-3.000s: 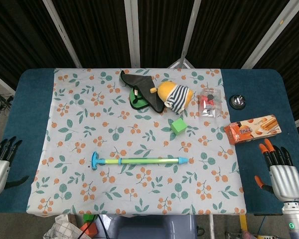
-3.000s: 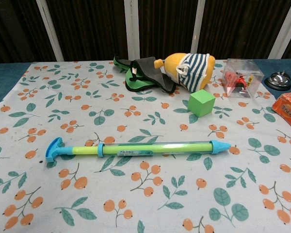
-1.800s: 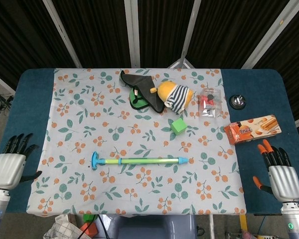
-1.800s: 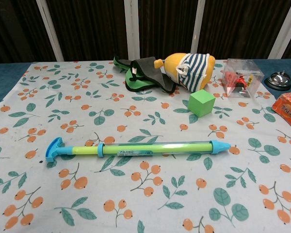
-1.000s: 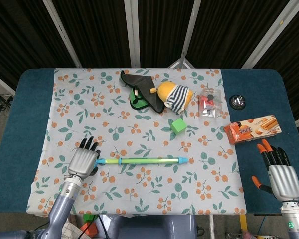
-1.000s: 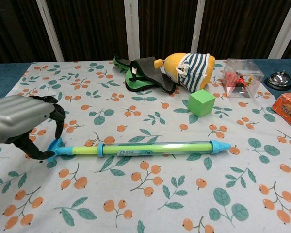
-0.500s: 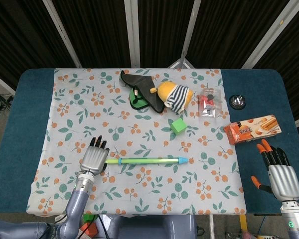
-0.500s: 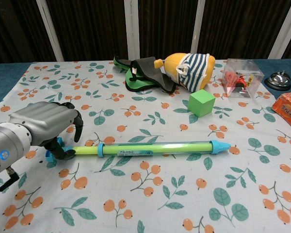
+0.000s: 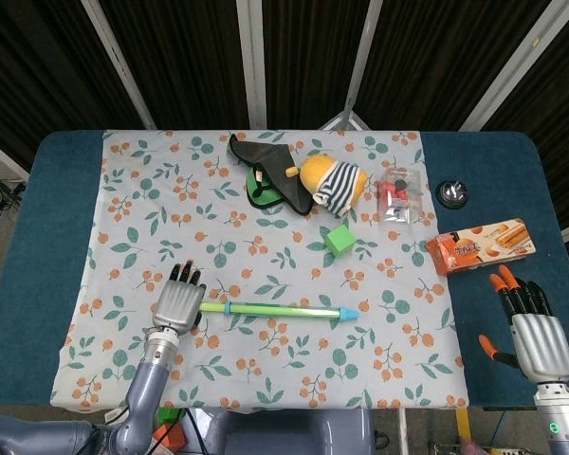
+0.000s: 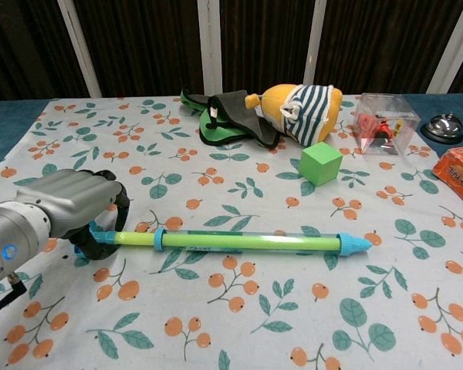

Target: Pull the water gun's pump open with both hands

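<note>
Two views are shown. Head view: a blue table carries a white cloth printed with orange berries and green leaves. Along its far side lie a green-and-black fabric pouch, a yellow plush toy in a striped shirt, a green cube and a clear plastic box with red contents; off the cloth to the right sit a metal call bell and an orange snack box. None of these lies between either hand and the long green water gun with blue ends, which rests on the cloth, well apart from them. The left hand covers the gun's handle end, fingers over it. The right hand hovers beside the table's right edge, holding nothing, fingers extended and apart.

Chest view: the left hand curls around the blue T-handle, gripping it; the water gun extends rightward from it, nozzle tip tilted slightly toward the camera. The plush toy, cube and clear box stand beyond it.
</note>
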Controlling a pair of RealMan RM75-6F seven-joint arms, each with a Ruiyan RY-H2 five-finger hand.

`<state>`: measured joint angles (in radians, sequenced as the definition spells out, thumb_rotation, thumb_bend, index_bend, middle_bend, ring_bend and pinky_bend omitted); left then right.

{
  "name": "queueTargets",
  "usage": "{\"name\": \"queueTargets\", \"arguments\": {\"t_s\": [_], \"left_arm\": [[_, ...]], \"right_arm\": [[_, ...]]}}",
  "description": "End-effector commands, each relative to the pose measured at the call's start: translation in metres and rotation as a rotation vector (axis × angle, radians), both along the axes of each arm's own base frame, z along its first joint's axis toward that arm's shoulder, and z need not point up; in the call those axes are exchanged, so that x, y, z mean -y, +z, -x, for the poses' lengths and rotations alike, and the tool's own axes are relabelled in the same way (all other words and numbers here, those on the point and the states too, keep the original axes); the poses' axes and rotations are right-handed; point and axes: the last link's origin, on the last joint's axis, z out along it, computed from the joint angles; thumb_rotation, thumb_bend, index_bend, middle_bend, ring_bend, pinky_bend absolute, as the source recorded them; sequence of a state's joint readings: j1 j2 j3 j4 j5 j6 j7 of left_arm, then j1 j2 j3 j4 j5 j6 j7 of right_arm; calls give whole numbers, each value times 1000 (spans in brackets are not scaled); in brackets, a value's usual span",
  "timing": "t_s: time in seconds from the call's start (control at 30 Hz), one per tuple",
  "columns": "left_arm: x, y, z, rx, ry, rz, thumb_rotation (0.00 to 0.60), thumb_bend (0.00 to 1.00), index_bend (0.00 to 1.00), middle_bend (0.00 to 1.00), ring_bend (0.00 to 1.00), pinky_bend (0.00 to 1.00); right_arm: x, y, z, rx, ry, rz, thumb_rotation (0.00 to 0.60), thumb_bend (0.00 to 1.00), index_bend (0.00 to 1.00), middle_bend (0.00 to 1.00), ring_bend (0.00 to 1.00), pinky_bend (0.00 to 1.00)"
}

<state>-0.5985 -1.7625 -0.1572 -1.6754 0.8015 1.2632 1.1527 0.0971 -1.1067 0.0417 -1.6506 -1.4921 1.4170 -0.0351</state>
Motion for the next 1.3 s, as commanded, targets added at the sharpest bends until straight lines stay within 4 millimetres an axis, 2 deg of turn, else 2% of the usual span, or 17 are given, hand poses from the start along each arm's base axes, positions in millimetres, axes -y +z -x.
{"name": "queueTargets", "arguments": {"t_s": [0.03,0.6,0.8,0.9,1.1,1.3], "left_arm": [[-1,1,3,-3,6,-2,600,474,473,159,0,96],[-6,2,5,4,-31,-26,600,527,572,186,0,104],[-5,2,5,-2,-74,-21,600,527,583,188,0,104],[-5,1,4,1,-82,-14,600,527,583,188,0,104],[-4,1,-1,4,-110,-4,600,527,584,188,0,104],[-6,5,-7,9,-118,-11,600,527,588,188,0,104]], "right_arm": [[0,0,0,1,-2,-1,600,304,0,0,0,0],[0,-1,-1,-6,3,0,600,304,0,0,0,0],[0,-6,-12,4,46,-21,600,304,0,0,0,0],[5,-15,-25,-2,79,-58,600,303,15,0,0,0],[33,-39,-52,-2,79,-129,600,304,179,28,0,0],[55,-69,-75,8,35,-211,600,304,218,54,0,0]]}}
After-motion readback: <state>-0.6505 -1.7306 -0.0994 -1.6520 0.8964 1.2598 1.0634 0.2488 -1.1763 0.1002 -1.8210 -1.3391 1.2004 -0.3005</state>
